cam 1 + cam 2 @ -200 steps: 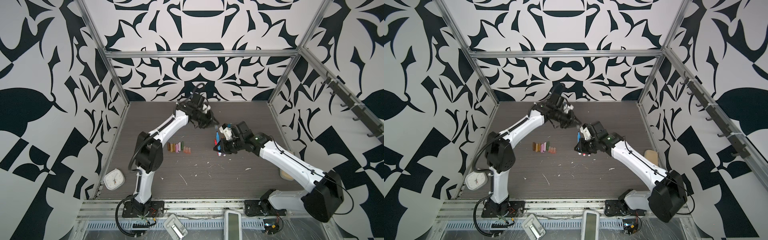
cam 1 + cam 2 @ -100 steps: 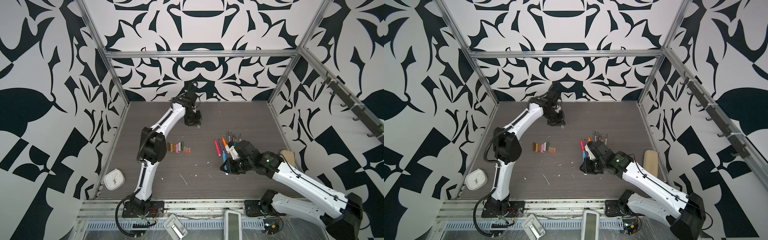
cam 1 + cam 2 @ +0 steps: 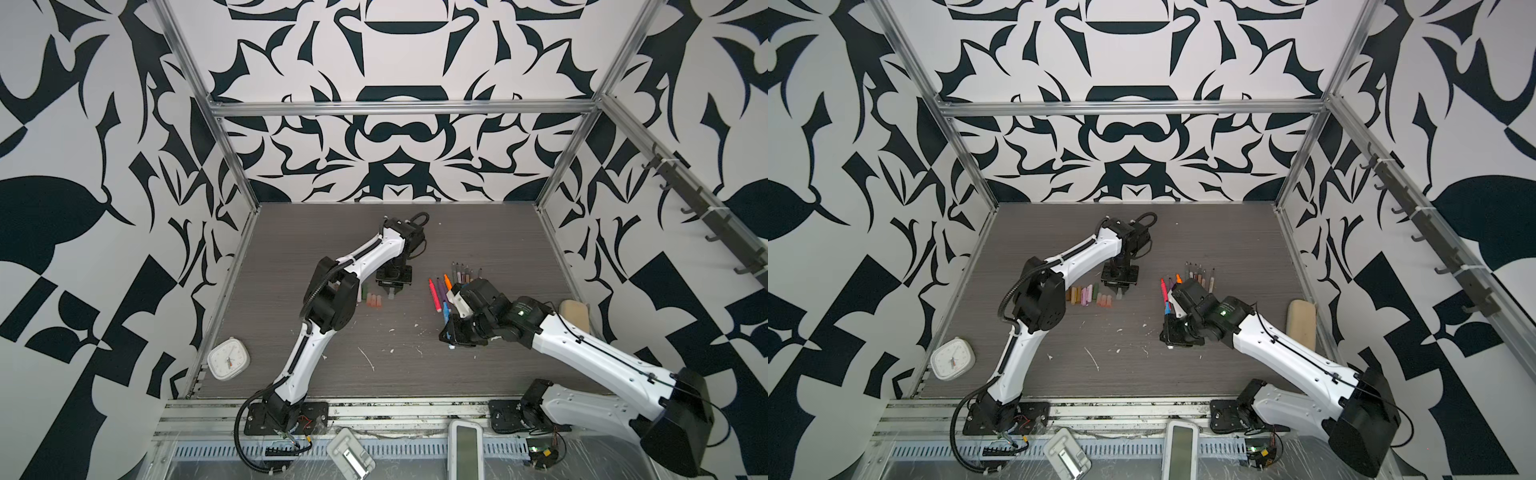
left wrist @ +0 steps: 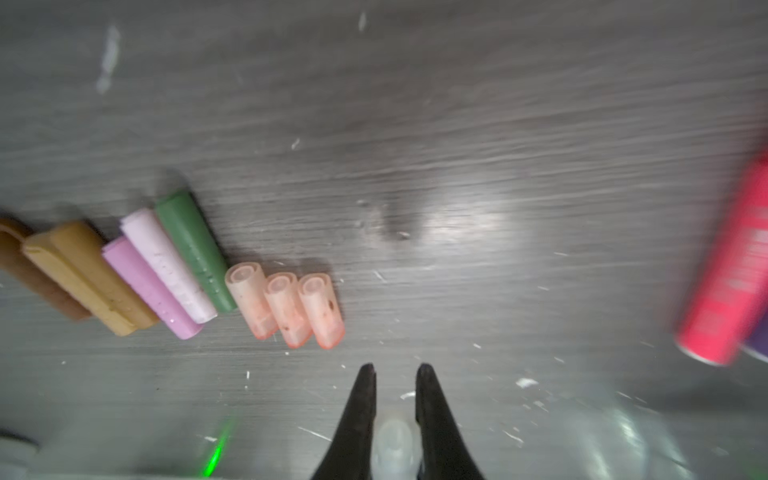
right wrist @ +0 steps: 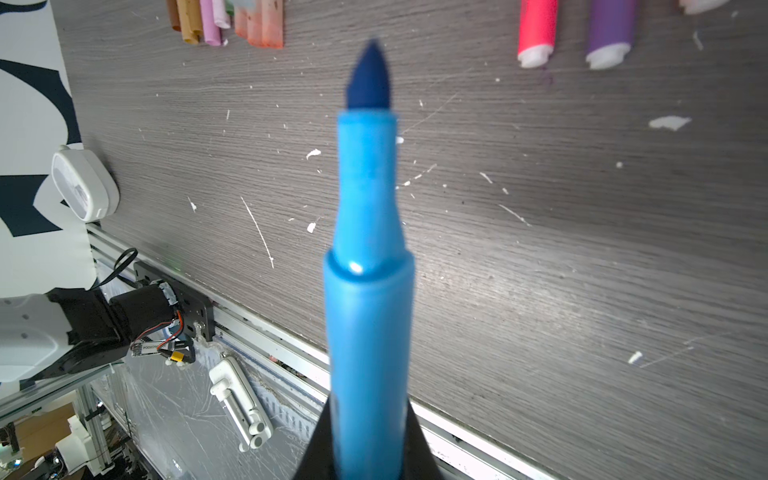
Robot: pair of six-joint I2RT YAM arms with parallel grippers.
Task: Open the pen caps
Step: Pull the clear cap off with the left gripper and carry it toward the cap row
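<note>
Left gripper (image 4: 395,370) pinches a clear cap (image 4: 392,440) just beside the pen caps (image 4: 286,307) rowed at the middle of the table (image 3: 478,232), while right gripper (image 5: 368,419) clasps an uncapped blue pen (image 5: 368,249) nearer its right edge, beside the other pens (image 3: 435,296).

Bright even light flooding in; glare pooling on table (image 4: 478,216); left wrist view smearing; blue pen (image 5: 370,291) sitting out of focus.

The table (image 3: 415,374) is bare toward its front edge; pen caps (image 3: 1088,296) and pens (image 3: 434,296) line its middle.
</note>
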